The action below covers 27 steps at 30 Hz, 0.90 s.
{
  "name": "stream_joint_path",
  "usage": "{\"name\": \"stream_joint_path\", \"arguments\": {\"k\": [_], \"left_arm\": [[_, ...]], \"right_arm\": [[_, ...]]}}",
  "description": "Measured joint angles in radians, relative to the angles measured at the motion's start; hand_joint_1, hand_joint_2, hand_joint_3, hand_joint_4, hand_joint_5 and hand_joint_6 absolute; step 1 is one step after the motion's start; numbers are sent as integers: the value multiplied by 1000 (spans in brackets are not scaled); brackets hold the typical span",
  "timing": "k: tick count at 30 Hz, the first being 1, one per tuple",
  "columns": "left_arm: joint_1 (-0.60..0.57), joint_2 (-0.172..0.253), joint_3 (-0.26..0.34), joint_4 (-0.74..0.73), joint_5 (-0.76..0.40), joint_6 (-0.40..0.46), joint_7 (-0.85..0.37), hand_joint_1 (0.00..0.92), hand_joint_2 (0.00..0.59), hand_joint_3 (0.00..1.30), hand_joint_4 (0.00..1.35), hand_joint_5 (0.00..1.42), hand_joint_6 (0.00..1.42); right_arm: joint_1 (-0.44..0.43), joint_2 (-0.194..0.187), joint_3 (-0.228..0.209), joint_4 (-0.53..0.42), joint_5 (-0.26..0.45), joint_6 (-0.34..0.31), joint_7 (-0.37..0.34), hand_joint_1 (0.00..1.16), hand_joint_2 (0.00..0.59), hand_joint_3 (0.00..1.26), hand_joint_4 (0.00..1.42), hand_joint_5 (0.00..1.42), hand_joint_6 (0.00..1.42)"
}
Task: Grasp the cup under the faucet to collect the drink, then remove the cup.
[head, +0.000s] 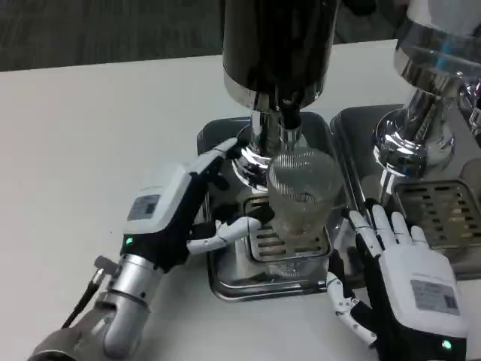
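Tabletop (90,128): white, broad, carrying all items below.

Drink dispenser (278,45): tall dark cylinder on a chromed neck, standing at the rear of the near drip tray. A second dispenser (428,98), chromed, stands to the right on its own tray.

Drip tray (225,282): steel, shallow, with a slotted grille at its centre.

Left hand (176,214): white back, black-and-white fingers, reaching in from the tray's left side. Upper fingers extend toward the chrome neck behind the cup; a lower finger is beside the cup's mid-body above the grille. The fingers are spread around the cup's left side; whether they actually clamp it cannot be told from this view.

Right hand (402,271): resting at the tray's right edge, fingers straight and apart, holding nothing, near the cup but not touching it.

Cup (301,195): clear, ribbed, upright on the grille, directly beneath the faucet. Fill level not legible.

Faucet (289,124): short dark spout under the cylinder, just above the cup's rim.

Handling note, as judgement: the step in hand appears to be securing the cup under the spout. Best done by closing evenly on the cup's mid-body, keeping it upright and centred below the faucet, with light pressure, since thin clear plastic would likely buckle. Withdrawal should begin downward or sideways to clear the spout before lifting.
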<state>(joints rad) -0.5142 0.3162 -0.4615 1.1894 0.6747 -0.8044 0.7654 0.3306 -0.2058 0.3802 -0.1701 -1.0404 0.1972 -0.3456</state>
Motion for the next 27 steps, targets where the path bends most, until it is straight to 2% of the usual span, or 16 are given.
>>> {"name": "stream_joint_path", "arguments": {"k": [7,9,12,15,18,21,25,27], "left_arm": [[49,72,68,-92,-36,-56,21,81,65,72,43,310,160],[49,76,84,-113,-38,-60,21,76,64,56,25,272,123],[50,80,97,-133,-65,-121,-29,4,78,1,0,156,5],[50,92,108,-163,-92,-209,-105,0,80,0,0,138,0],[50,97,136,-194,-122,-259,-153,0,82,7,0,126,1],[50,106,170,-239,-152,-320,-206,0,89,42,0,179,77],[52,110,195,-297,-173,-357,-280,0,86,50,0,199,112],[51,110,201,-326,-222,-376,-349,0,91,39,0,176,106]], "right_arm": [[-3,-3,-7,2,11,-1,0,207,495,125,0,0,17],[-4,-5,-12,2,18,-2,0,206,494,125,0,0,17],[-4,-7,-21,2,24,-3,0,206,494,125,0,0,17],[-4,-11,-22,2,24,-3,0,206,494,125,0,0,17],[-4,-16,-24,2,26,-4,0,206,494,125,0,0,17],[-4,-23,-31,2,28,-5,0,204,488,87,0,0,17],[-4,-24,-44,2,46,-9,-14,203,487,34,0,0,19],[-4,-24,-44,3,48,-10,-15,203,487,31,0,0,19]]}}
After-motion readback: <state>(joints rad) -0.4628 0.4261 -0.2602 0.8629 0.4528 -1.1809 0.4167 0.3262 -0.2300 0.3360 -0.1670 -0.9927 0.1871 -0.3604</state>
